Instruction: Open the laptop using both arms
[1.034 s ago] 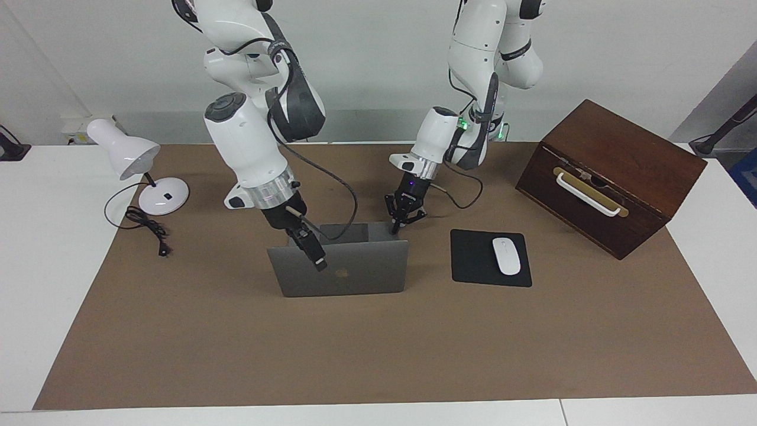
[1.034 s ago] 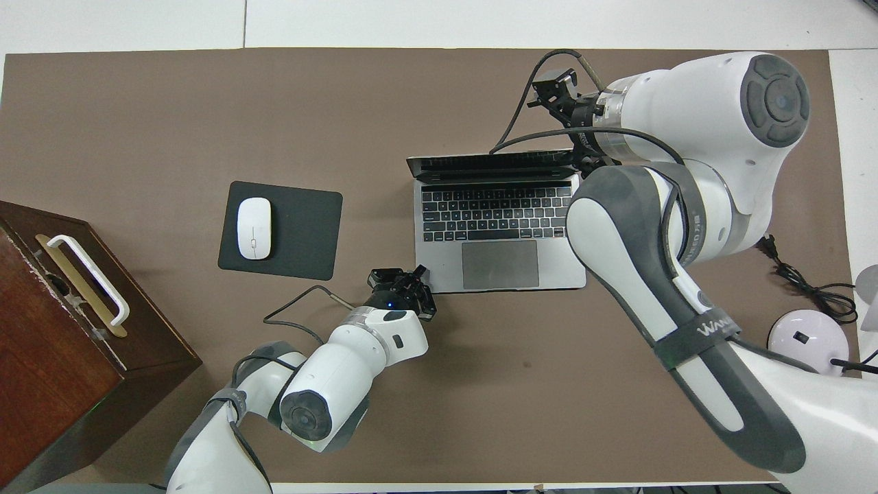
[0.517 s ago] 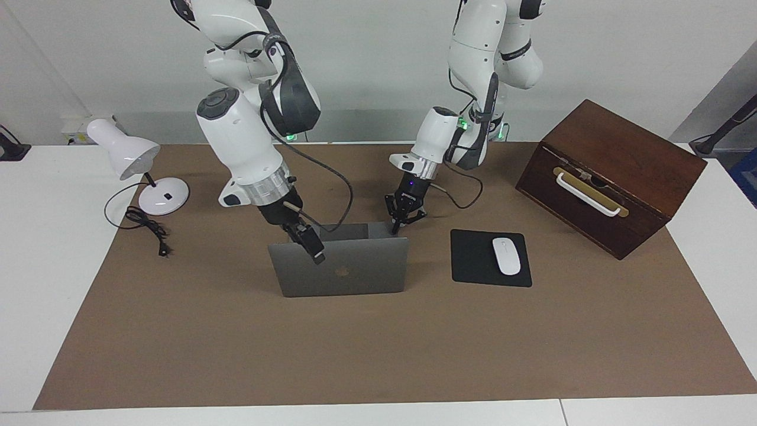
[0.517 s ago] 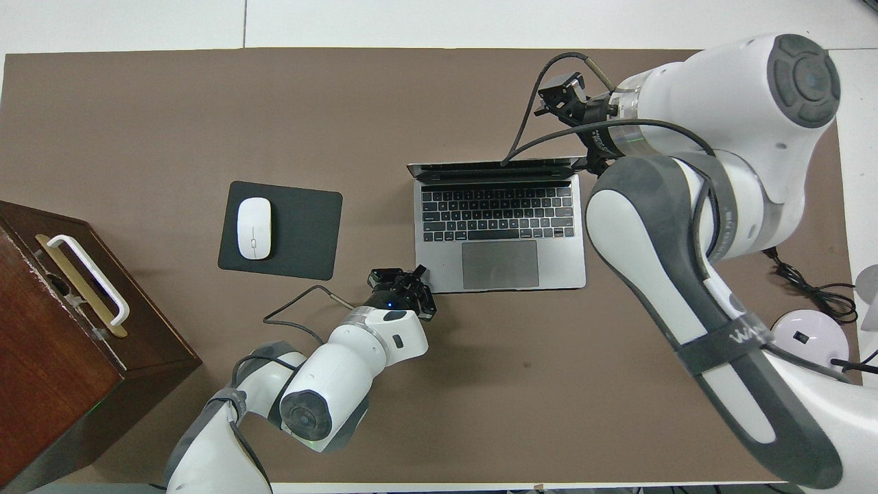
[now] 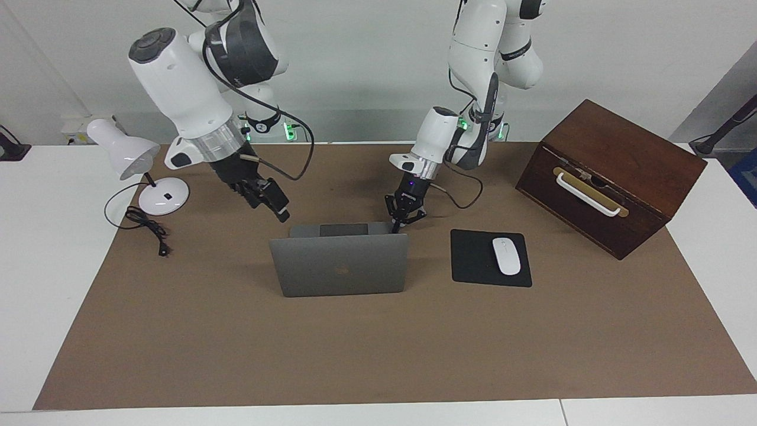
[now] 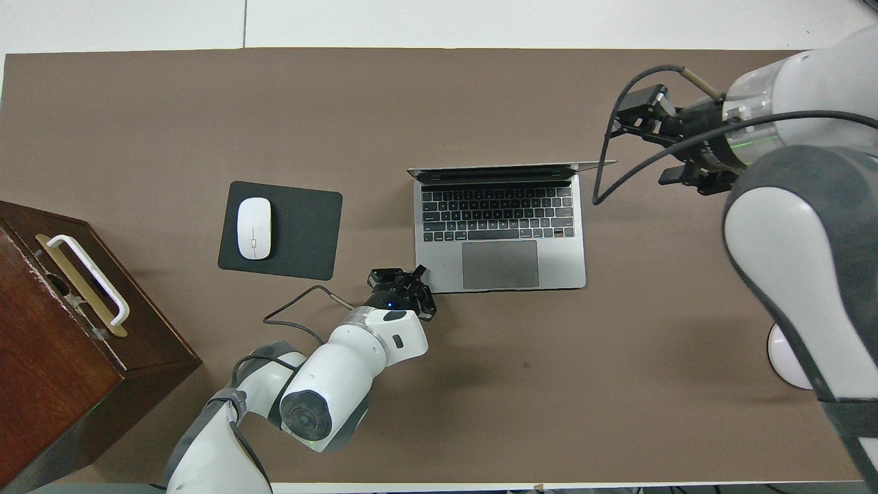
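Bare mat (image 5: pixel 355 343) lies open around the upright laptop lid (image 5: pixel 340 264) (mousepad (image 5: pixel 473 260) beside).

Laptop (image 5: pixel 340 265) matt grey metal; box (image 5: pixel 609 174) dark wood; mousepad (image 5: pixel 473 260) matt black.

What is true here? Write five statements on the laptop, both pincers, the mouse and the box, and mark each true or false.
1. The laptop stands open, its lid raised. True.
2. The right pincer grips the lid. False: it hangs open over the brown mat, clear of the laptop, holding nothing.
3. The left pincer is shut, at a corner of the laptop's base. True.
4. The mouse lies on the keyboard. False: it lies on the black mousepad beside the laptop.
5. The wooden box stands toward the right arm's end of the table. False: it stands toward the left arm's end.
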Controlling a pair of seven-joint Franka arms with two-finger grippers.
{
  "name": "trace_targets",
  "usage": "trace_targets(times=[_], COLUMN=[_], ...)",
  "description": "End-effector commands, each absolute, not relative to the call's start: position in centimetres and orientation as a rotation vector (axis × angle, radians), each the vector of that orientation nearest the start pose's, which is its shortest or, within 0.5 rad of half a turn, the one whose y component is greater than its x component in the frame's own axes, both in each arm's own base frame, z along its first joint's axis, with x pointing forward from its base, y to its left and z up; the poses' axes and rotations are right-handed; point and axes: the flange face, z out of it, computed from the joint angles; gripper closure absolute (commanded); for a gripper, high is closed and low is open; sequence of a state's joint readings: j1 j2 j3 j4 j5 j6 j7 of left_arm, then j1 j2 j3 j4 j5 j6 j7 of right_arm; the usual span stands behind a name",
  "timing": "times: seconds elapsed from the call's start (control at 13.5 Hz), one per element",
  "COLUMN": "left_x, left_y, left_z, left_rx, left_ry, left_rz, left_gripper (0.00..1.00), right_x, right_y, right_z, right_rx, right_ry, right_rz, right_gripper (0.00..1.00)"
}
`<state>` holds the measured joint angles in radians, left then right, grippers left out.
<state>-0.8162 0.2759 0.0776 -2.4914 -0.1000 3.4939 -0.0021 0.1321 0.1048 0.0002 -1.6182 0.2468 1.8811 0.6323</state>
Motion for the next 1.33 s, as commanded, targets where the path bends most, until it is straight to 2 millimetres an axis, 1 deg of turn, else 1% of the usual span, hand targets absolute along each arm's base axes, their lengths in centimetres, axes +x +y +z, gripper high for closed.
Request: trace_targets(times=[0.0,0.07,0.22,0.3,0.44,0.52,0.66,0.81,0.89,0.96,1.03,1.11,1.18,1.26], left_x=[39.5,39.8,40.1,40.1,40.2,40.2,40.6,40.7,40.8,41.1,41.0,41.2,41.6,41.7], left_y=[-34.7,-35.1,-35.3,-35.4,-35.4,-35.4,-35.1,-34.7,-34.4,-33.7,-33.4,-32.6,-31.9,-31.7], left_z=[25.3,26.0,26.8,27.4,28.7,29.5,31.4,33.5,34.5,35.6,36.8,37.9,38.8,39.6], left_rx=[-3.072,-3.093,-3.124,-3.135,-3.158,-3.175,-3.203,-3.221,-3.228,-3.237,-3.246,-3.254,-3.259,-3.264], left_ry=[0.92,0.882,0.823,0.801,0.758,0.73,0.698,0.686,0.678,0.655,0.657,0.639,0.62,0.616], left_rz=[-1.123,-1.147,-1.173,-1.191,-1.219,-1.215,-1.142,-1.079,-1.052,-1.018,-0.965,-0.916,-0.881,-0.844], left_gripper=[1.0,1.0,1.0,1.0,1.0,1.0,1.0,1.0,1.0,1.0,1.0,1.0,1.0,1.0], right_x=[59.0,58.5,58.1,58.0,58.0,57.9,58.0,57.9,57.9,57.9,57.7,57.7,57.7,57.6], right_y=[7.6,6.9,4.6,3.6,2.0,1.2,-0.5,-2.4,-3.3,-4.0,-4.6,-5.0,-5.4,-5.5], right_z=[58.6,59.0,59.7,59.8,59.9,60.0,60.1,60.2,60.2,60.1,60.3,60.3,60.3,60.4], right_rx=[-2.888,-2.94,-2.995,-3.023,-3.051,-3.074,-3.118,-3.126,-3.127,-3.129,-3.13,-3.132,-3.132,-3.133], right_ry=[0.54,0.452,0.334,0.258,0.167,0.107,-0.007,-0.042,-0.023,-0.023,-0.046,-0.068,-0.059,-0.054], right_rz=[-0.121,-0.133,-0.147,-0.151,-0.156,-0.161,-0.175,-0.181,-0.181,-0.184,-0.187,-0.194,-0.192,-0.189], right_gripper=[0.0,0.0,0.0,0.0,0.0,0.0,0.0,0.0,0.0,0.0,0.0,0.0,0.0,0.0])
